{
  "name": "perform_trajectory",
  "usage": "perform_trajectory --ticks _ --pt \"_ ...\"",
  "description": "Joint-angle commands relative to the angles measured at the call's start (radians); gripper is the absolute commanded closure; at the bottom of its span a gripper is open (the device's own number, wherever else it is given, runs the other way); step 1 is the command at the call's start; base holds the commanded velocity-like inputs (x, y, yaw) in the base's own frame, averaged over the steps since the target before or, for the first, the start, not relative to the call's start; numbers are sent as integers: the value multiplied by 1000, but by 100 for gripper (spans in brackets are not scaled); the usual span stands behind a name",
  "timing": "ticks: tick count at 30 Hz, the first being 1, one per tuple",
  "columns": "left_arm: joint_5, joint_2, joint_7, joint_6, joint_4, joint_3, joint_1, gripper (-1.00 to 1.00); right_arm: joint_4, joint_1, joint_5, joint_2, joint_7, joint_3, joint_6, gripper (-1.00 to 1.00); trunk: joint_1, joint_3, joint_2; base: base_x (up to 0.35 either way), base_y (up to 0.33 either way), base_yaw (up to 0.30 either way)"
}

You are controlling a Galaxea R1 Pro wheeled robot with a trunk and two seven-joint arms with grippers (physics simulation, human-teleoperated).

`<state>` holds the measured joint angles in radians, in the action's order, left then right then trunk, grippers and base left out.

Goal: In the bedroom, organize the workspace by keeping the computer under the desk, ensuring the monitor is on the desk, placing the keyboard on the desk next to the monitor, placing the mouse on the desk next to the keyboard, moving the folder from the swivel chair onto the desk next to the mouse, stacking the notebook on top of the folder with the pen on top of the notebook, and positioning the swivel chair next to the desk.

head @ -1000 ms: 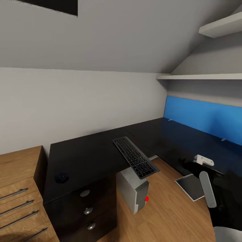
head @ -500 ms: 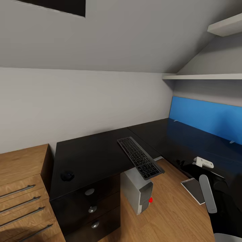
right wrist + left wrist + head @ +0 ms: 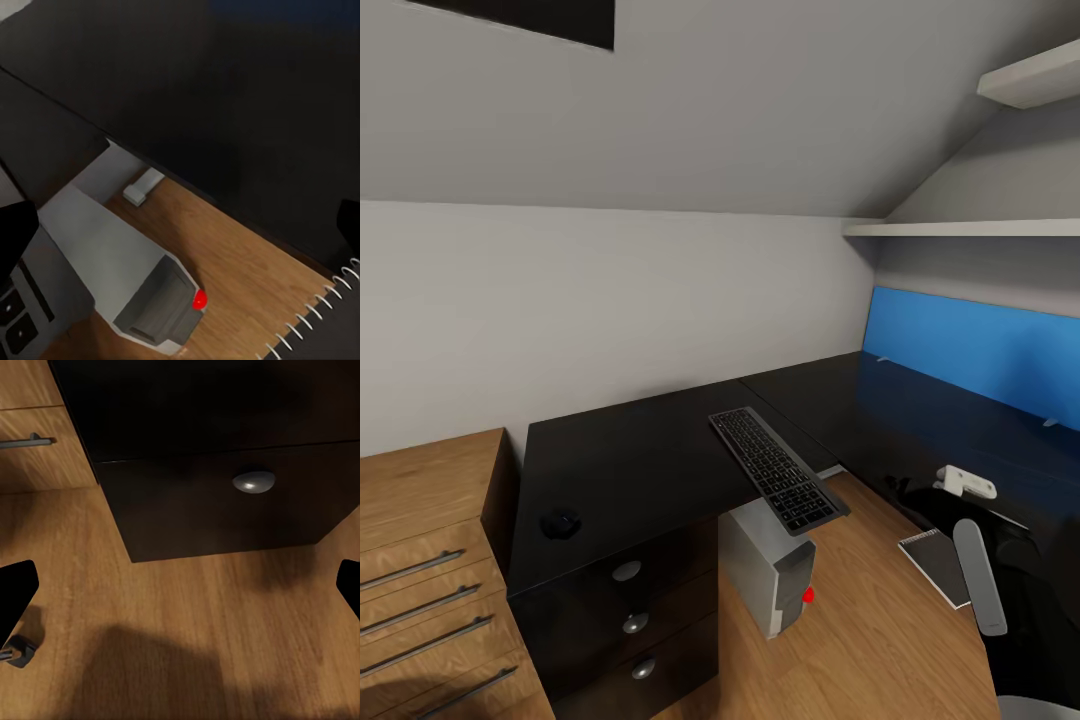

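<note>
As I read the head view from the bottom edge outward, the nearest item is a pale arm link (image 3: 980, 578) at lower right, rising over the wooden floor (image 3: 870, 630). Just beside it, the notebook (image 3: 937, 566) lies at the edge of the desk's right wing, jutting out over the floor, its spiral edge toward the keyboard. In the right wrist view I see that spiral binding at the corner (image 3: 315, 322), and the right gripper (image 3: 180, 232) shows only as two dark fingertips (image 3: 15, 232) at opposite edges, spread wide with nothing between them. In the left wrist view the left gripper (image 3: 180, 589) is likewise spread, its dark fingertips (image 3: 16, 589) at opposite edges, above bare floor in front of the black drawer unit (image 3: 225, 502) with one round silver knob (image 3: 253, 481).

Next out, the computer (image 3: 765, 575) stands on the floor under the desk (image 3: 630, 460), with a red spot on its front; the right wrist view shows it (image 3: 120, 277) close by. At lower left, a light wooden chest of drawers (image 3: 420, 560) stands against the desk's end. The mouse (image 3: 561, 523) rests on the desk top near that end. The keyboard (image 3: 777, 469) lies diagonally on the desk, its near end overhanging the front edge above the computer. A small white object (image 3: 966, 484) sits on the right wing of the desk; I cannot tell what it is. Farthest, a blue panel (image 3: 980, 350) stands along the back of the right wing, below two wall shelves (image 3: 960, 228).
</note>
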<state>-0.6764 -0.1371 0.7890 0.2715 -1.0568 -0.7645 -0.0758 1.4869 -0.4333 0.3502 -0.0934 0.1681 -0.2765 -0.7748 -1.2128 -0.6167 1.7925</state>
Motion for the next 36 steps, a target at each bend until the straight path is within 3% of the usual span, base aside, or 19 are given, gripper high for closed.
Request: perform_trajectory --ticks 1,11,36 --pt "-9 -1 3 6 -2 -3 1 -100 2 0 10 0 8 0 -6 -100 0 -1 0 0 0 0" --pt "-8 -1 3 6 18 -1 1 -100 2 4 10 7 10 2 -23 -100 0 -5 0 -68 -57 109" --pt "-8 -1 3 6 18 -1 1 -100 1 4 10 9 10 2 -21 -100 0 -22 0 -325 -25 199"
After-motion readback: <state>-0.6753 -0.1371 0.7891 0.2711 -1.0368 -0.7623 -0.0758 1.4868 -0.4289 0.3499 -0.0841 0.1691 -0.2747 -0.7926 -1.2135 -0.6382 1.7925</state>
